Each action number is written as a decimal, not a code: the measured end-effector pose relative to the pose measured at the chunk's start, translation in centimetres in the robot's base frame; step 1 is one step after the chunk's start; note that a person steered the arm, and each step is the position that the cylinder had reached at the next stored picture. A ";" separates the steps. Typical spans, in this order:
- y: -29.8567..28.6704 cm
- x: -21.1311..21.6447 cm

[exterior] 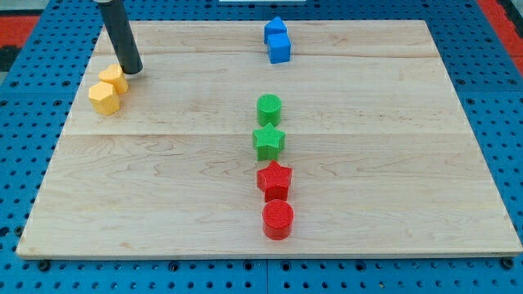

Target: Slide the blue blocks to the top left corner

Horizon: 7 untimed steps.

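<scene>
Two blue blocks touch each other near the board's top edge, a little right of centre: a pointed one behind and a blue cube in front. My tip rests on the board near the top left, far to the left of the blue blocks. It stands just right of the upper yellow block, close to it or touching it.
A second yellow block sits just below the first. Down the middle lie a green cylinder, a green star, a red star and a red cylinder. The wooden board lies on a blue pegboard.
</scene>
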<state>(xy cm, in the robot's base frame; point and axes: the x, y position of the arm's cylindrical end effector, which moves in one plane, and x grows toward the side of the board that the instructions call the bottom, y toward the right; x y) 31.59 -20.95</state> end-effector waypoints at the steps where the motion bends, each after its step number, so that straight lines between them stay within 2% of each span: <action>1: -0.3 2.2; 2: 3.4 3.1; 4: 25.4 0.8; 5: 28.4 -5.3; 7: 17.6 -5.6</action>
<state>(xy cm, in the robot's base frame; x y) 26.01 -3.30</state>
